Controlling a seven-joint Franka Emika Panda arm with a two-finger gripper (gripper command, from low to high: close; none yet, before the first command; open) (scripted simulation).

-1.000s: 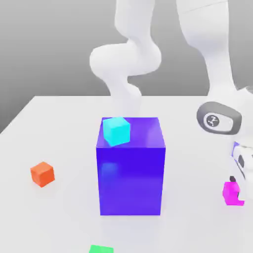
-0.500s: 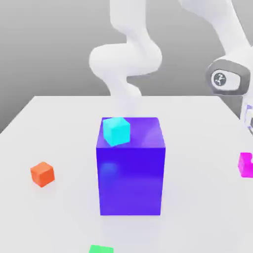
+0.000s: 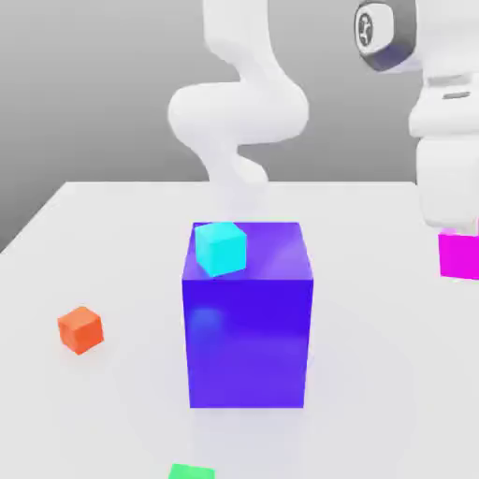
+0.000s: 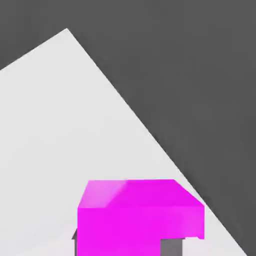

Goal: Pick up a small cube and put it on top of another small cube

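Jaws [image 3: 458, 245] sitting clamped tight on magenta cube [image 3: 459, 254], carrying it clear above white worktop [image 3: 112, 243] at 3 o'clock of exterior view. Green cube [image 3: 192, 471] lying on worktop at 6 o'clock edge. Cyan cube [image 3: 221, 248] resting atop big blue block [image 3: 248, 332], centre. Orange cube [image 3: 80, 329] sitting at 9 o'clock, well apart from block.

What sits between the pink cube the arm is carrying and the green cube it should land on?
Probably nothing if it stays high. The pink cube hangs at the exterior view's right; the green cube lies at the bottom edge. The big blue block stands just beside that line.
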